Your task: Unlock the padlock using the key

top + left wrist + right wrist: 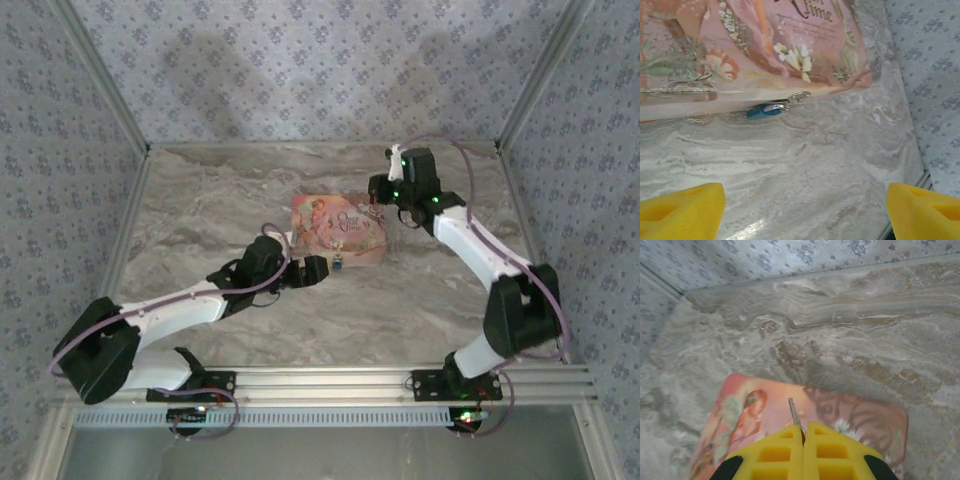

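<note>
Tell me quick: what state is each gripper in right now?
Left gripper: open, holding nothing, with the small blue padlock ahead of it.
Right gripper: closed on the thin grey metal key.

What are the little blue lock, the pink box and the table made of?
The padlock: blue painted metal or plastic, with a shiny silvery shackle, likely metal. The pink box: maybe printed card, by its picture and gloss. The table: grey veins like marble, perhaps only printed.

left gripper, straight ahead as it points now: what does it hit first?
Likely the padlock at the edge of the pink box, bare table between. The left gripper is open. Depth is unclear; it may graze the table first.
</note>
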You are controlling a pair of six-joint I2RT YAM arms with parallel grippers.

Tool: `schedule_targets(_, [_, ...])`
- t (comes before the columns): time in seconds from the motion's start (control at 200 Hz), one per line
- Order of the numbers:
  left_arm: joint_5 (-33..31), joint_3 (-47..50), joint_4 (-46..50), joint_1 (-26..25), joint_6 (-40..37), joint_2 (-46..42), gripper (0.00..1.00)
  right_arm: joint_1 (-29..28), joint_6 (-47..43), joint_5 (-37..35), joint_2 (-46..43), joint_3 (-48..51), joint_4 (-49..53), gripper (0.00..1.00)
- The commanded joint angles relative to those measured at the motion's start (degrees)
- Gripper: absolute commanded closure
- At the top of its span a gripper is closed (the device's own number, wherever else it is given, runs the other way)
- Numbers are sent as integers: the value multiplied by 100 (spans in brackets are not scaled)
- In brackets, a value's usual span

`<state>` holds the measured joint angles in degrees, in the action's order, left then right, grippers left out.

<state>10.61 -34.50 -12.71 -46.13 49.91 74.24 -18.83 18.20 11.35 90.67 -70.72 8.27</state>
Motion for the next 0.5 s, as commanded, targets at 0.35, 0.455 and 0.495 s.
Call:
schedule_targets(0.35, [-429, -107, -961, 637, -654, 668, 15, 123, -611, -568, 2280, -1884, 648, 100])
schedule_targets(0.455, [-241, -192, -980, 809, -761, 776, 15, 57, -676, -650, 2357, -1858, 645, 100])
schedule_targets(0.495, [-186, -206, -1009, 867, -782, 815, 15, 23, -706, -667, 2383, -1858, 670, 100])
